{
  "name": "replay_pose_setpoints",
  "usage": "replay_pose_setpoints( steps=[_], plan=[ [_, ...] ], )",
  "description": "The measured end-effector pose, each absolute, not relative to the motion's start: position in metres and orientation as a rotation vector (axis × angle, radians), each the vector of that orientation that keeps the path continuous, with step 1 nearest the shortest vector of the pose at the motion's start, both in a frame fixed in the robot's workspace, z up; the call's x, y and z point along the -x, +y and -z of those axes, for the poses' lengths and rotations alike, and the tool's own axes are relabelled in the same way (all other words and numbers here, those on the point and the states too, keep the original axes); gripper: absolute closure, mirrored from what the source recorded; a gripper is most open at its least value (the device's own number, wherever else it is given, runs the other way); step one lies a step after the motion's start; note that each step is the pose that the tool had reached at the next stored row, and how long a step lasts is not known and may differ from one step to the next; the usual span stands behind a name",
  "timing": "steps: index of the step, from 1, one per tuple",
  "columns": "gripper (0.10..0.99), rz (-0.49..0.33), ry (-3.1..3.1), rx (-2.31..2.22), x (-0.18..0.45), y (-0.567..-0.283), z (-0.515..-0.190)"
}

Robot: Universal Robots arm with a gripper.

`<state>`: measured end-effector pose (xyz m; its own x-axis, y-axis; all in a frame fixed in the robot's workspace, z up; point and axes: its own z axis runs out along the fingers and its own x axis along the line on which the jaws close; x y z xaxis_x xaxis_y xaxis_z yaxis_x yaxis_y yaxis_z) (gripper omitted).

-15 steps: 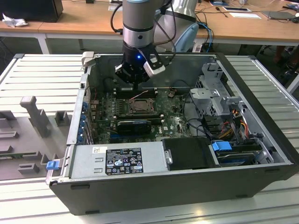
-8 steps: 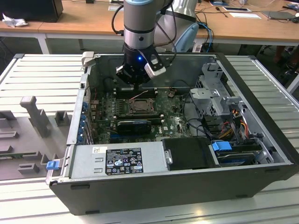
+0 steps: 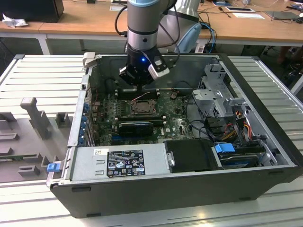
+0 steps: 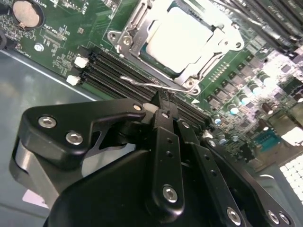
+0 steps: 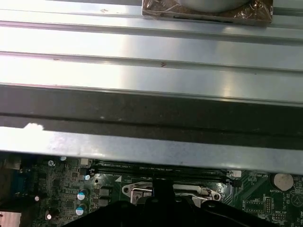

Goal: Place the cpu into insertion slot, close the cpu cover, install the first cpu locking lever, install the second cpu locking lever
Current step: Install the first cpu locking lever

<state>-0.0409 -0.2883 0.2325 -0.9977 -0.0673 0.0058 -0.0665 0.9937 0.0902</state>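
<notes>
An open computer case (image 3: 265, 156) holds a green motherboard (image 3: 177, 126) and a grey power supply (image 3: 118, 163).

Robotics laboratory: opened black desktop computer case (image 3: 189, 184) on ribbed aluminium worktop (image 3: 42, 80); cluttered wooden desks (image 3: 90, 21) behind.

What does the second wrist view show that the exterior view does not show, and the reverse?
Second wrist view: the pale silver square cpu lying under the closed dark metal cpu cover, and a thin wire locking lever at the black gripper. Exterior view: the open grey computer case, its blue plastic latch and the wooden desk. Both: the green circuit board and the insertion slot.
</notes>
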Motion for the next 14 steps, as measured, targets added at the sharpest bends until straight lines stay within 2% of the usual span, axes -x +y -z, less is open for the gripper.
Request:
replay_pose_setpoints(
  steps=[14],
  plan=[
    [0.980, 0.146, -3.144, -0.106, 0.029, -0.285, -0.226]
  ],
)
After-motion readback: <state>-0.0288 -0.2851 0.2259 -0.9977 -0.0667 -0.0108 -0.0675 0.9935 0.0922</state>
